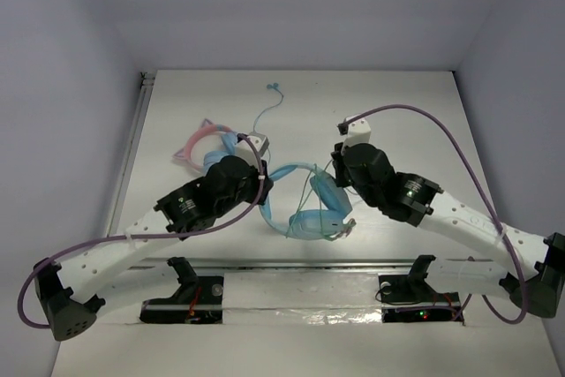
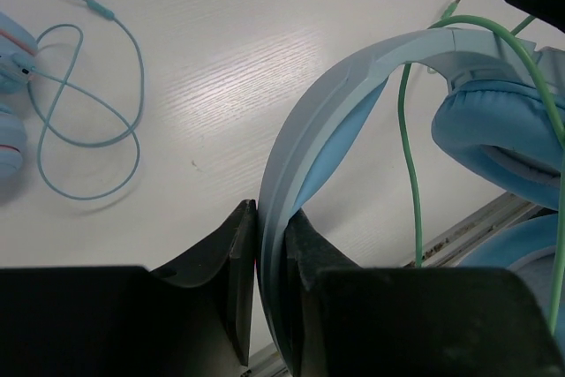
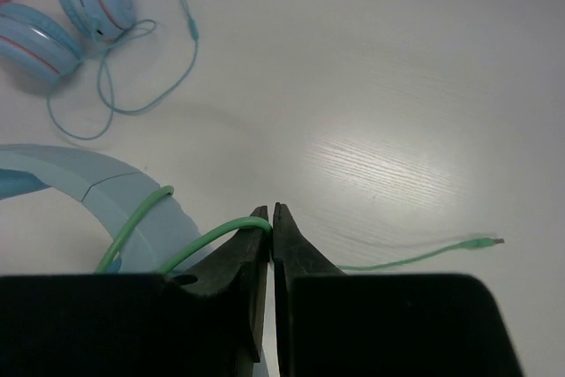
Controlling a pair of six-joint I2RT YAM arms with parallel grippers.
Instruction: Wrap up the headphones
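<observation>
The light-blue headphones (image 1: 311, 209) hang in the air near the table's front edge, cups to the right, headband (image 2: 353, 103) arching left. My left gripper (image 2: 272, 222) is shut on the headband; it also shows in the top view (image 1: 265, 184). The thin pale-green cable (image 2: 410, 165) loops over the band and hangs down past the cup (image 2: 494, 139). My right gripper (image 3: 272, 216) is shut on the cable (image 3: 212, 236) just right of the band (image 3: 97, 192); the cable's free end with its plug (image 3: 481, 243) lies on the table to the right. In the top view the right gripper (image 1: 340, 169) sits above the cups.
Pink-banded cat-ear headphones (image 1: 205, 143) with blue cups (image 3: 62, 15) and a thin teal cable (image 2: 88, 121) lie at the back left, partly under my left arm. A metal rail (image 1: 300, 264) runs along the table's front edge.
</observation>
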